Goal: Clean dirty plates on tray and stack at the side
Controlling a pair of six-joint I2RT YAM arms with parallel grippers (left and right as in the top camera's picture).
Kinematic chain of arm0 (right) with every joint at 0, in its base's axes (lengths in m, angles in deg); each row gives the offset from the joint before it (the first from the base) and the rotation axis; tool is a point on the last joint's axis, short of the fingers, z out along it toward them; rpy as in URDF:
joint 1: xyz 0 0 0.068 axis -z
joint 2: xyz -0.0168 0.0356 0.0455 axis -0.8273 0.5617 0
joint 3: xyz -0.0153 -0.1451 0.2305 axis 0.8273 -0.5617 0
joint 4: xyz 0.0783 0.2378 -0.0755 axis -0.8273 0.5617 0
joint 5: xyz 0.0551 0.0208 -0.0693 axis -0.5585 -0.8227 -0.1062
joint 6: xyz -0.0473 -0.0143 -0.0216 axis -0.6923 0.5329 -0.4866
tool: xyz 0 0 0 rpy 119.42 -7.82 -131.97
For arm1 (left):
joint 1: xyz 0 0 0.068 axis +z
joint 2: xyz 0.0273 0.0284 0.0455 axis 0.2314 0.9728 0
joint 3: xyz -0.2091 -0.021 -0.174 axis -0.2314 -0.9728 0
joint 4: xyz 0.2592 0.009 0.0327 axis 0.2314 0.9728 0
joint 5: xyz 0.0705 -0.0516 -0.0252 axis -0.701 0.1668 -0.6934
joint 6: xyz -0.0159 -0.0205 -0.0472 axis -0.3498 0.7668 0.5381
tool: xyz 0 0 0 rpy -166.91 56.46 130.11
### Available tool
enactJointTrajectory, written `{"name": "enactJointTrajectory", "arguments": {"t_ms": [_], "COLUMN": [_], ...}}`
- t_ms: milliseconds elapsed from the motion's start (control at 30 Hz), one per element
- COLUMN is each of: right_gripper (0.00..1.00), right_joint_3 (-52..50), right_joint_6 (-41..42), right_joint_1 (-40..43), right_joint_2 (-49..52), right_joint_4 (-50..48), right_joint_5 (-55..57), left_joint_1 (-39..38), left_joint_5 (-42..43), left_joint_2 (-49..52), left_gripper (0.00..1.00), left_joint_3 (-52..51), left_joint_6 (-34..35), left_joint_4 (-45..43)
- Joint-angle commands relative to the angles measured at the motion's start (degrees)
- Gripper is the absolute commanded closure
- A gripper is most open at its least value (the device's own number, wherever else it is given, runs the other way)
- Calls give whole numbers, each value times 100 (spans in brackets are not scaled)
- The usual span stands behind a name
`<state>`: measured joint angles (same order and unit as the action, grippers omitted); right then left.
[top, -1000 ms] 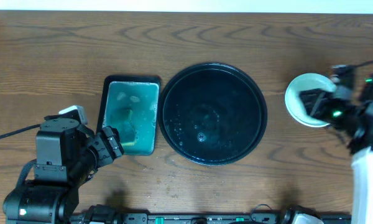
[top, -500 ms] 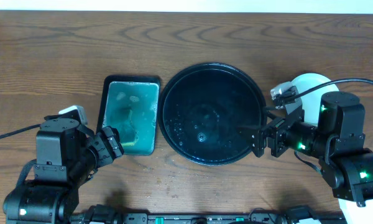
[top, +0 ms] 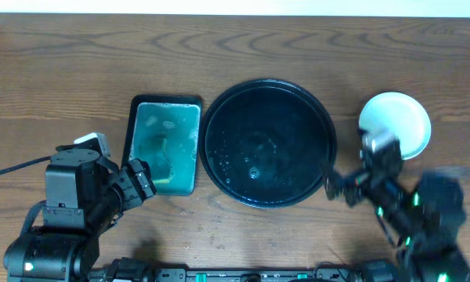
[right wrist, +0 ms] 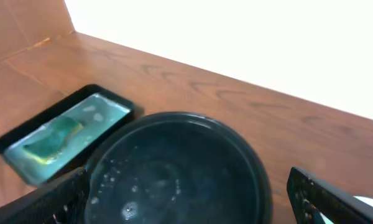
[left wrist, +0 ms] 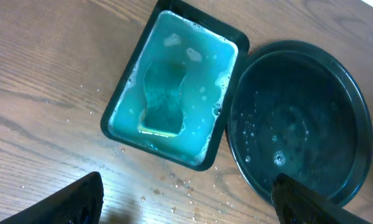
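Note:
The round black tray [top: 268, 117] sits mid-table with only water drops in it. A plain white plate [top: 397, 121] lies on the table to its right; I cannot tell whether others lie under it. My right gripper [top: 334, 186], blurred, hovers at the tray's front right rim, away from the plate. The right wrist view shows this gripper [right wrist: 186, 202] open and empty over the tray [right wrist: 174, 155]. My left gripper [top: 143, 182] is open and empty near the front left. In the left wrist view it [left wrist: 186, 202] hangs over wet wood, with the tray [left wrist: 298, 118] ahead.
A rectangular black tray [top: 165, 146] with teal soapy water stands left of the round tray. A sponge [left wrist: 163, 106] lies inside that rectangular tray [left wrist: 121, 99]. Water droplets spot the wood [left wrist: 180, 183] in front of it. A white wall runs along the far table edge.
My right gripper let go of the white plate at the right, opened wide and swung left and toward the front, to the tray's rim. The left arm has not moved.

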<state>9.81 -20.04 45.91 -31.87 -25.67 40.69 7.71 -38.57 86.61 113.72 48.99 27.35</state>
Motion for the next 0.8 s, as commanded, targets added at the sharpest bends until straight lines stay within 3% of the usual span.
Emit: {"name": "enactJointTrajectory", "arguments": {"t_ms": [0,133,333,567,767], "right_gripper": [1,1,1,1,1], "right_joint_3": [-872,-1899,-3097,-3926,-3921], "right_joint_6": [-92,-92,-63,-72,-70], "right_joint_1": [11,138,407,511,487], "right_joint_2": [-929,-2037,-2879,-2872,-2870], "right_joint_4": [-238,-422,-855,-2481,-2448], "right_joint_5": [352,413,238,352,348], "left_joint_1": [31,31,31,31,31], "left_joint_5": [35,35,35,35,35], "left_joint_2": [11,11,11,11,11], "left_gripper": [13,13,13,13,13], "left_joint_3": [72,72,72,72,72], "left_joint_6": [-13,-13,-13,-13,-13], "left_joint_4": [15,15,15,15,17]}}
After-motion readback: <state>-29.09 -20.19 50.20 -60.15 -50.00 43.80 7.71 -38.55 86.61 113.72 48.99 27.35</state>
